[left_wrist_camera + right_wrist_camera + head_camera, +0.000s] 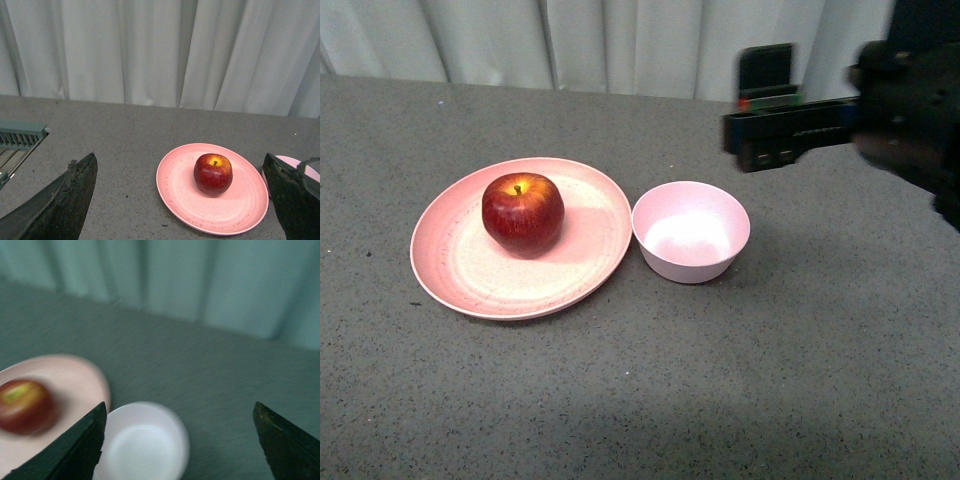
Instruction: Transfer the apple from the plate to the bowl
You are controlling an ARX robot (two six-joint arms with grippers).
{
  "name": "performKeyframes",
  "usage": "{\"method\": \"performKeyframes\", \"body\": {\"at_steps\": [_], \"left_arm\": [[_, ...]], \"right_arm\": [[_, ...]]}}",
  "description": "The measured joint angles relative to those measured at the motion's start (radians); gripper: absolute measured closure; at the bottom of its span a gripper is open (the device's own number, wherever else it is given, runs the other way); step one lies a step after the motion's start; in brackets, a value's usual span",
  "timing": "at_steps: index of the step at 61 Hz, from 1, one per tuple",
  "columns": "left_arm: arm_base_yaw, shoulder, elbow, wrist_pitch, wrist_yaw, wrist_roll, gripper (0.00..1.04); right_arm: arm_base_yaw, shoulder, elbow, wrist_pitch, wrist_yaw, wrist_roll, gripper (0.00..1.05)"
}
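Observation:
The dark-red apple stands upright on the wide salmon-pink plate, left of centre on the table. Just to the plate's right, the small pale-pink bowl is empty. My right gripper hovers open above the table, behind and to the right of the bowl. Its blurred wrist view has the bowl by one finger, with the apple and plate beyond. My left gripper is open, out of the front view, and frames the apple on the plate. Only a sliver of the bowl shows there.
The grey speckled table runs back to a white curtain. A grey-green slotted fixture sits at the table's left side in the left wrist view.

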Motion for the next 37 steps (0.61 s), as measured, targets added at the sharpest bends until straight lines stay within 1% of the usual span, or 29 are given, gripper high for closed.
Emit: {"method": "performKeyframes", "body": {"at_steps": [2,4,7,13,15,20,22,23,25,27,28,37], "left_arm": [[0.000,0.000,0.000,0.000,-0.002,0.000,0.07],[0.000,0.000,0.000,0.000,-0.004,0.000,0.07],[0.000,0.000,0.000,0.000,-0.003,0.000,0.07],[0.000,0.000,0.000,0.000,-0.002,0.000,0.07],[0.000,0.000,0.000,0.000,-0.002,0.000,0.07],[0.000,0.000,0.000,0.000,-0.002,0.000,0.07],[0.000,0.000,0.000,0.000,-0.002,0.000,0.07],[0.000,0.000,0.000,0.000,-0.002,0.000,0.07],[0.000,0.000,0.000,0.000,-0.002,0.000,0.07],[0.000,0.000,0.000,0.000,-0.003,0.000,0.07],[0.000,0.000,0.000,0.000,-0.003,0.000,0.07],[0.000,0.000,0.000,0.000,-0.002,0.000,0.07]], "right_arm": [[-0.014,-0.011,-0.053,0.098,0.068,-0.005,0.32],[-0.031,-0.031,-0.099,0.170,0.107,-0.011,0.37],[-0.066,-0.080,-0.158,0.234,0.110,-0.015,0.46],[-0.112,-0.209,-0.225,0.180,0.067,-0.020,0.62],[-0.129,-0.259,-0.254,0.167,0.044,-0.022,0.69],[-0.158,-0.326,-0.297,0.149,0.014,-0.022,0.81],[-0.179,-0.365,-0.324,0.135,-0.003,-0.023,0.89],[-0.181,-0.370,-0.327,0.133,-0.003,-0.023,0.90],[-0.193,-0.396,-0.344,0.122,-0.014,-0.023,0.95],[-0.208,-0.430,-0.364,0.106,-0.032,-0.023,1.02],[-0.217,-0.451,-0.376,0.097,-0.042,-0.027,1.04],[-0.272,-0.594,-0.439,0.018,-0.093,-0.026,1.04]]}}
